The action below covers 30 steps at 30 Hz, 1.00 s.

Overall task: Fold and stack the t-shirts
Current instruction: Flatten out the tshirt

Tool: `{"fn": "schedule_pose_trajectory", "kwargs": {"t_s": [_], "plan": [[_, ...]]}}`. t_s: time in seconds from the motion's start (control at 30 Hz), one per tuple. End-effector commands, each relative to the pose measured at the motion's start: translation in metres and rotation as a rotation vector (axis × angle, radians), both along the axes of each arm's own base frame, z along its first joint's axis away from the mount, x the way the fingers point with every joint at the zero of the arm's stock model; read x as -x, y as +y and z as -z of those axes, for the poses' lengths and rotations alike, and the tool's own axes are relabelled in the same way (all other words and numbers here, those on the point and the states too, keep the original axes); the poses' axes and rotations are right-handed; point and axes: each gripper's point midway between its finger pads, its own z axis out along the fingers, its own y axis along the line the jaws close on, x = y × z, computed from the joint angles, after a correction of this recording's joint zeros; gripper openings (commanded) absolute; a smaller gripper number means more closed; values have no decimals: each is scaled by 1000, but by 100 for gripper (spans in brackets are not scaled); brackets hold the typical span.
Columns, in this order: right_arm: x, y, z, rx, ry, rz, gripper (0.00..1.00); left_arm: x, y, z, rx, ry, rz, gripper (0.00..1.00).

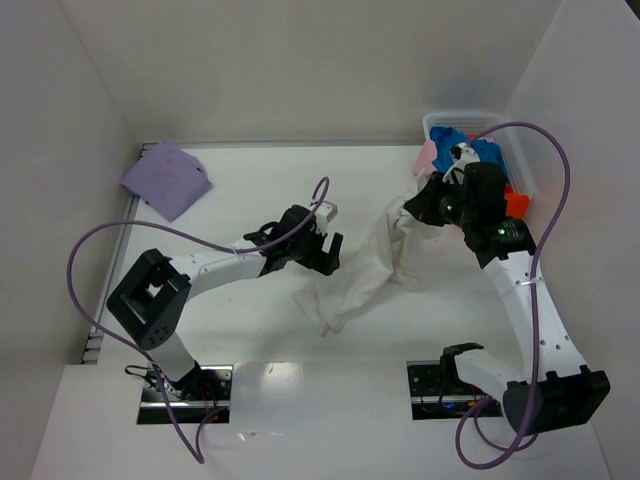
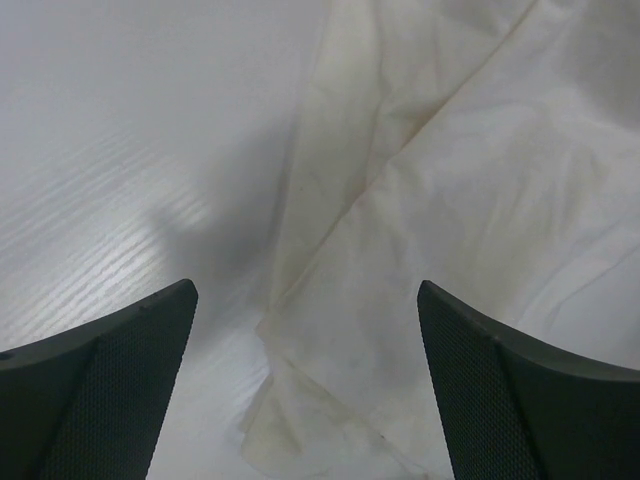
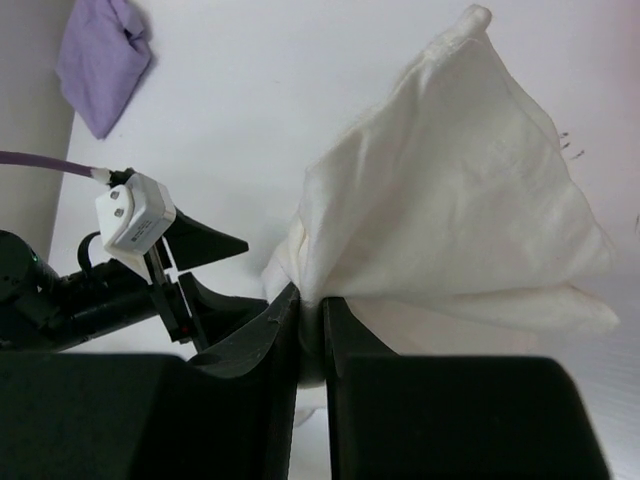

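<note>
The loose t-shirt [image 1: 365, 270] is lying mid-desk [image 1: 250, 330], with its far right end hanging from the right claw [image 1: 412, 212], which is pinching the cloth. The left claw [image 1: 328, 252] is hovering at that t-shirt's left edge, jaws spread wide. The folded t-shirt [image 1: 167, 178] is lying in the far left corner, well apart. The basket [image 1: 470, 119] is standing in the far right corner, behind the right claw, with the heaped t-shirts [image 1: 488, 153] lying in it.

Table [image 1: 400, 330], lavender shirt [image 1: 166, 180], cream shirt [image 1: 355, 280], perhaps basket [image 1: 470, 118]
</note>
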Motion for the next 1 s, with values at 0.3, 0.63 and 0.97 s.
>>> {"fn": "schedule_pose_trajectory", "kwargs": {"t_s": [0.3,0.63,0.97], "plan": [[3,-9,-13,36,-84,30,17,15,11,36,-19,103,-61,84],[2,-9,-11,36,-86,30,17,26,4,57,-24,183,-11,71],[1,-10,-9,32,-83,42,17,23,3,54,-11,175,-32,49]]}}
